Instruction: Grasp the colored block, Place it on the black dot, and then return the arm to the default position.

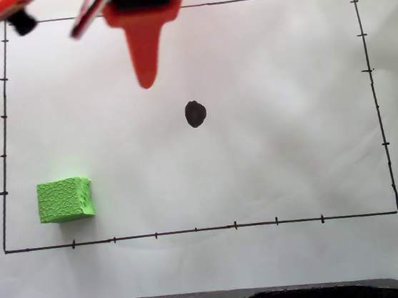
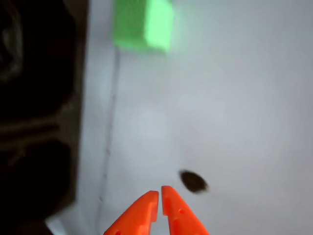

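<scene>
green cube apart from the dot, claw empty

the colored block (image 1: 64, 199), a crackle-textured green cube, is seen near the lower-left corner of the ruled border on smooth white paper (image 1: 286, 153). the black dot (image 1: 195, 113), an irregular inked blot, lies bare mid-sheet. the gripper (image 2: 160, 193), of tapering orange plastic, is held nearly clenched on nothing, beside the dot.

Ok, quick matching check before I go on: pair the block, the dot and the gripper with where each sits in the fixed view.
Things:
1. green block
2. black dot
3. gripper

Places:
A. top, hanging in from the upper edge
B. lower left, inside the drawn border
C. near the middle of the paper

Pairs: 1-B, 2-C, 3-A
</scene>
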